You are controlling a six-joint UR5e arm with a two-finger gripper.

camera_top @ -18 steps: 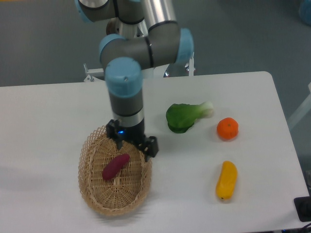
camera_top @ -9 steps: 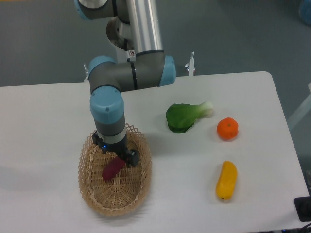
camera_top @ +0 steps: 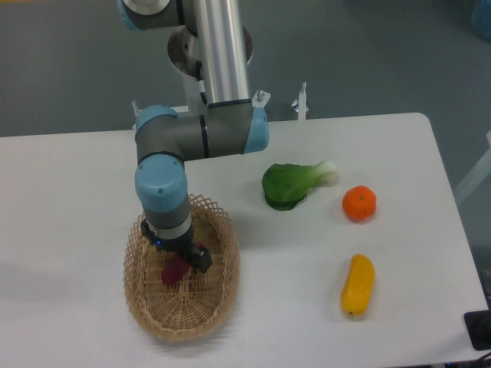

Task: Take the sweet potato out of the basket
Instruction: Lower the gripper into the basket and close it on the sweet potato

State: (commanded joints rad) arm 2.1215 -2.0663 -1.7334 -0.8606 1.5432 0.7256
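Note:
The magenta-purple sweet potato (camera_top: pixel 173 271) lies inside the tan wicker basket (camera_top: pixel 207 303) at the front left of the table. Its lower half and upper tip show; the rest is hidden under my gripper. My gripper (camera_top: pixel 179 261) points straight down into the basket, right on top of the sweet potato. The fingers are in view; the jaws stand open and do not hold the tuber.
A green leafy vegetable (camera_top: pixel 291 182) lies right of the basket. A round orange fruit (camera_top: pixel 359 203) sits further right. A yellow-orange vegetable (camera_top: pixel 357 284) lies near the front right. The white table (camera_top: pixel 69 199) ends close to the basket's front.
My arm has swung left and down. The gripper went from the basket's far right rim into the basket and now covers part of the sweet potato.

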